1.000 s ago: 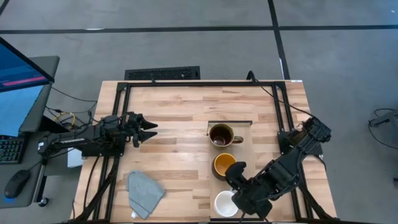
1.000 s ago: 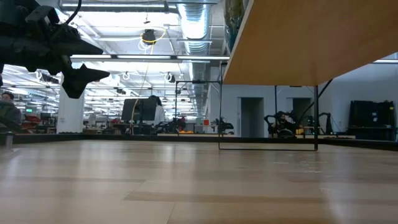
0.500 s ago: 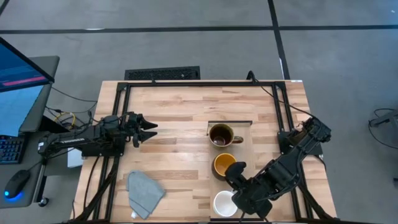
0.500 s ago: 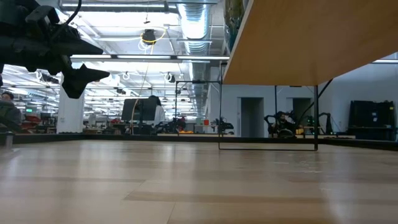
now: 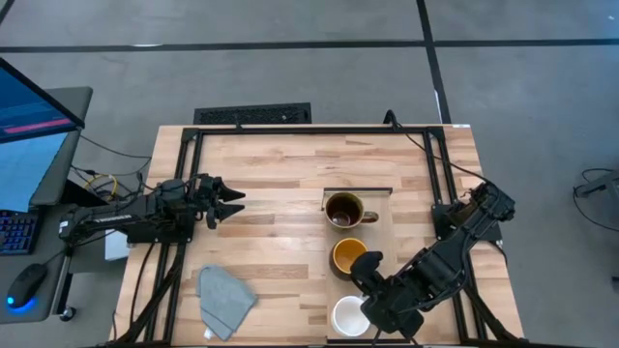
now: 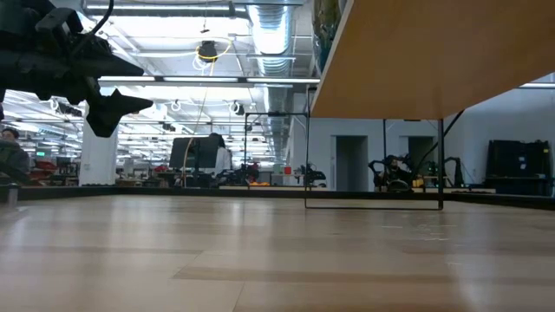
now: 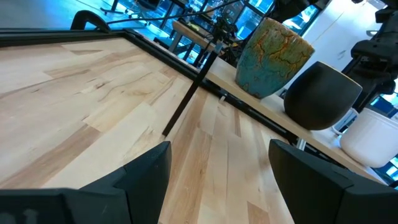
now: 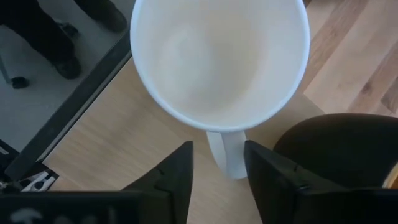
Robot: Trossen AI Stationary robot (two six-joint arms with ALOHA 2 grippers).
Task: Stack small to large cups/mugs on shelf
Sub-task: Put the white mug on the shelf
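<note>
Three mugs stand in a row on the pale shelf [image 5: 383,238], which is raised above the table: a brown mug [image 5: 342,210] farthest, a dark mug with a yellow inside [image 5: 347,256] in the middle, and a white mug [image 5: 349,316] nearest. My right gripper [image 8: 219,163] is open just above the white mug [image 8: 217,56], with a finger on either side of its handle [image 8: 225,152]. My left gripper [image 5: 235,201] is open and empty over the table's left part, pointing toward the shelf. My right gripper's fingers stand on either side of the white mug's handle [image 8: 225,152], slanting down from above. One finger [image 8: 177,171] shows a gap to the handle. The other [image 8: 267,171] lies right beside it, and I cannot tell whether it touches. The mug stands upright on the shelf.
A grey-blue cloth [image 5: 224,296] lies on the table at the near left. The shelf's underside [image 6: 434,61] shows above the tabletop in the low view, on thin black legs. The yellow-inside mug [image 8: 339,149] stands close beside the white mug's handle.
</note>
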